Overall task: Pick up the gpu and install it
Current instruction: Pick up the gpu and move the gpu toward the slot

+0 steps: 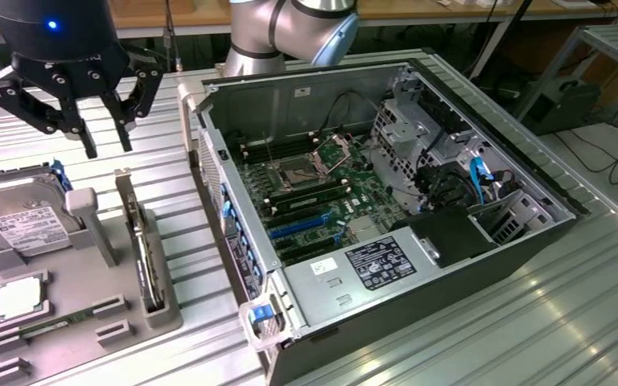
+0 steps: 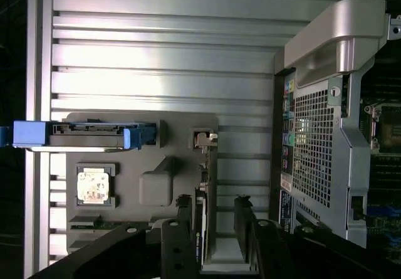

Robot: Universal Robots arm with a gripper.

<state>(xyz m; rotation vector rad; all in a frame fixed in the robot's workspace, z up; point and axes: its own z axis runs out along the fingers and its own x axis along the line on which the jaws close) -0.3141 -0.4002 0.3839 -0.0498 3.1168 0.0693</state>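
- Gripper (image 1: 100,138) (image 2: 213,205): black fingers spread apart, holding nothing; in the exterior view it hangs above the far end of the grey fixture tray (image 1: 86,310) (image 2: 156,166), clear of every part.
- GPU (image 1: 146,251) (image 2: 202,191): thin dark card standing on edge in a narrow slot of the tray, on the side nearest the open computer case (image 1: 287,100) (image 2: 313,135); in the wrist view it appears edge-on, running lengthwise in the gap between the two fingers (image 2: 183,219) with its silvery end bracket (image 2: 204,140) at the far end; not yet lifted.
- Other parts in the tray: hard drive (image 1: 22,227) (image 2: 88,135) in blue rails; processor (image 1: 19,299) (image 2: 94,186); memory stick (image 1: 32,328) (image 2: 94,226); all well apart from the gripper.
- Case interior: motherboard (image 1: 309,185) exposed; blue expansion slots (image 1: 300,229) unoccupied, so the install has not begun.
- Handling (judged): the card is probably light and stiff, yet fragile; its faces likely carry small components and its lower edge contacts, neither suited to squeezing or scraping; smooth board faces may slip under a weak pinch.
- Hold (judged): across the thickness on the exposed upper edge, near mid-length for balance; away from the bracket end, with both pads seated squarely on the flat faces.
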